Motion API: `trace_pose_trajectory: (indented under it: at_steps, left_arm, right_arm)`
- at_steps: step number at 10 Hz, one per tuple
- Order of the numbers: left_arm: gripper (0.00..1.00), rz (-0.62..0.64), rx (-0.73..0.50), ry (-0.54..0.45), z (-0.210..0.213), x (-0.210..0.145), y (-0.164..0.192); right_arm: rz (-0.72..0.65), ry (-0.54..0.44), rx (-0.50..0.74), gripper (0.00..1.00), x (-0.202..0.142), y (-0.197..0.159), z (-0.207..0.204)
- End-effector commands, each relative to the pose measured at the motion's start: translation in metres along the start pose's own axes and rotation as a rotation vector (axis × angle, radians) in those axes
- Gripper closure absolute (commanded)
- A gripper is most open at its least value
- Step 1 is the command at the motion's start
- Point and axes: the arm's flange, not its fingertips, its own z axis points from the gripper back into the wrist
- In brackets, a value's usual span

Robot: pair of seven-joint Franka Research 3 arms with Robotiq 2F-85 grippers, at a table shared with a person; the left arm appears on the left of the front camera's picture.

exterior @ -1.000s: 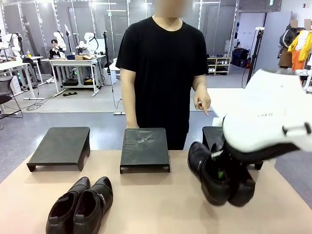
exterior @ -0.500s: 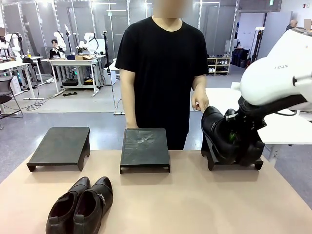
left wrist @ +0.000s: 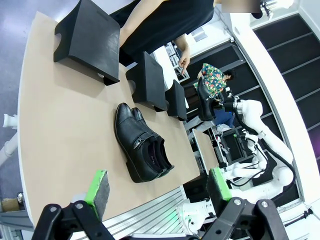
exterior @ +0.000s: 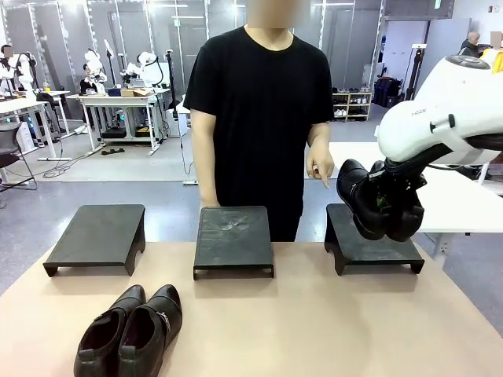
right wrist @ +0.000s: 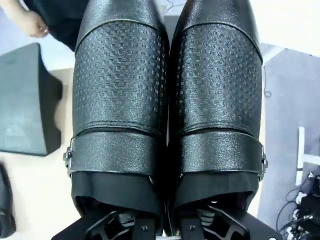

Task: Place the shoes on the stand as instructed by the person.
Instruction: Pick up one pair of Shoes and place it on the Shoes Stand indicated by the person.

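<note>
Four glossy black shoes show, in two pairs. The right hand (right wrist: 167, 227) is clamped on one pair, the held pair (exterior: 377, 206). In the right wrist view these two shoes sit side by side and touching, each with a textured front and a buckled strap. In the front view this pair hangs tilted over the right stand (exterior: 371, 250). Whether it touches the stand's top cannot be told. The second pair (exterior: 130, 334) lies on the tan counter (exterior: 275, 330) at its near edge, toward the near-left corner, shoes touching and toes to the far edge. Three low black stands line the far edge. The left stand (exterior: 98, 234) is by the far-left corner, the middle stand (exterior: 233, 238) is at the centre, and the right one is toward the far-right corner. One person (exterior: 263, 118) in a black T-shirt stands at the far side, between the middle and right stands. The person's forefinger (exterior: 326, 179) points downward, just beside the held pair. The left hand (left wrist: 158, 186) is spread wide above the counter, its two green pads (left wrist: 97, 184) well apart with nothing gripped.
</note>
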Motion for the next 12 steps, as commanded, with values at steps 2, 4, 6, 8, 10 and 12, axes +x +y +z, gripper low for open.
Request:
trace_pose_trajectory:
  at_steps: [2,4,6,8,10,12]
  left_arm:
    - [0.00,-0.020,-0.017,-0.013,0.002,0.004,0.001]
    - [0.00,-0.020,-0.017,-0.013,0.002,0.004,0.001]
    - [0.00,-0.020,-0.017,-0.013,0.002,0.004,0.001]
    - [0.00,-0.020,-0.017,-0.013,0.002,0.004,0.001]
    - [0.00,-0.020,-0.017,-0.013,0.002,0.004,0.001]
    - [0.00,-0.020,-0.017,-0.013,0.002,0.004,0.001]
  right_arm:
    - [0.018,0.007,0.017,0.89,0.035,-0.017,-0.031]
    - [0.044,0.000,0.026,0.89,0.043,-0.022,-0.051]
    - [0.054,0.019,0.038,0.89,0.047,-0.023,-0.072]
    - [0.031,0.030,0.031,0.89,0.047,-0.023,-0.084]
    - [0.042,0.021,0.043,0.89,0.045,-0.023,-0.090]
    - [0.041,0.031,0.042,0.89,0.042,-0.025,-0.097]
